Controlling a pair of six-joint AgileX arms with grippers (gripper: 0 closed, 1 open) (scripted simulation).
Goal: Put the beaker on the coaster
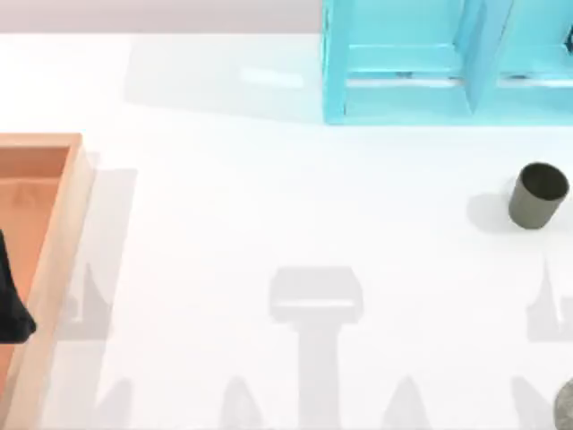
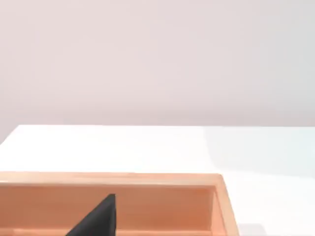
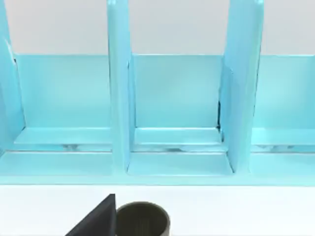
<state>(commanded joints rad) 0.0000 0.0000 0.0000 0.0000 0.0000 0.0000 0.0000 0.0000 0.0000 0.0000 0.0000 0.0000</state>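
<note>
One white table (image 1: 269, 206), one blue shelf (image 1: 448, 63) at 1 o'clock, one wooden tray (image 1: 54, 251) at 9, one upright beaker (image 1: 537, 195) at 3 with open room around it, one coaster (image 1: 566, 405), probably, at the 5 o'clock edge; gripper openings cannot be told.

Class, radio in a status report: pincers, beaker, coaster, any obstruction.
Small dark olive-grey cylindrical beaker upright at table's right, not on coaster. Speckled grey round coaster at right edge, nearer the camera. Blue shelf behind beaker; path between them bare.
</note>
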